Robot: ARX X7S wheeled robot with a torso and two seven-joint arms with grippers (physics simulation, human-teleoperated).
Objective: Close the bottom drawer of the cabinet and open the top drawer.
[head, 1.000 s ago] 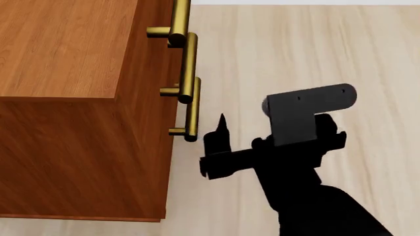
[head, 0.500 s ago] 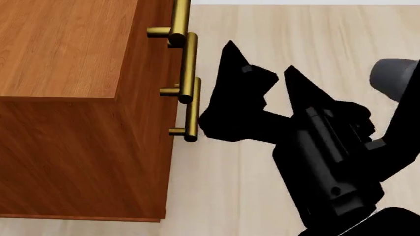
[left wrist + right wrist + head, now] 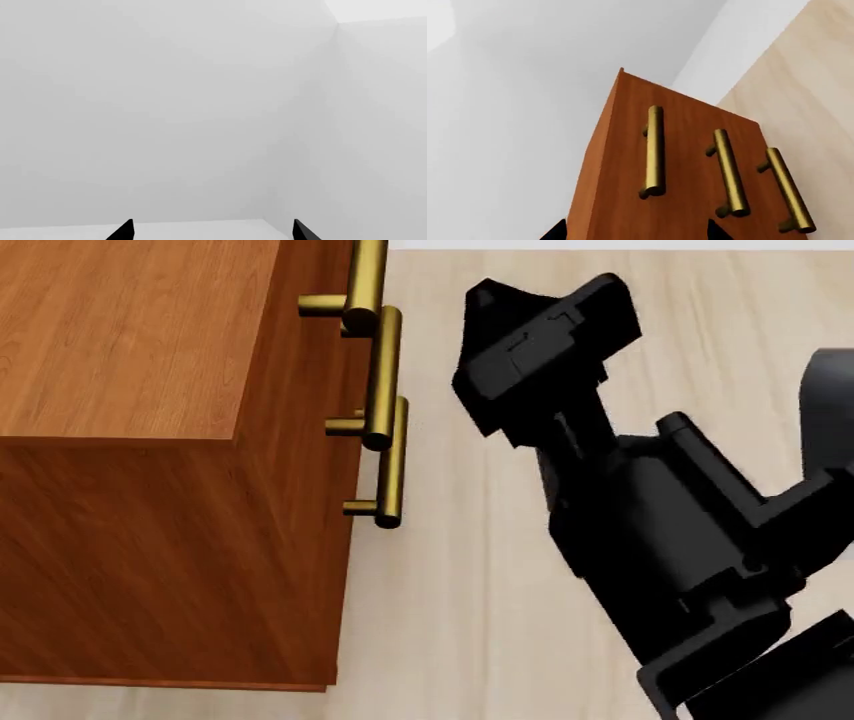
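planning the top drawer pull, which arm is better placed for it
Right. Its tool hangs just in front of the cabinet, and its wrist camera faces the top drawer's handle. The left tool faces only blank wall.

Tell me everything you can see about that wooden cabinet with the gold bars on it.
The cabinet is a boxy piece in reddish-brown wood grain, standing upright on a pale wood-look tabletop near a white wall. Its front carries three brass bar handles, each on two short posts. From the right wrist view the front looks flush, with no drawer standing out. The black right gripper hangs in front of the handles, apart from them; nothing touches the cabinet.
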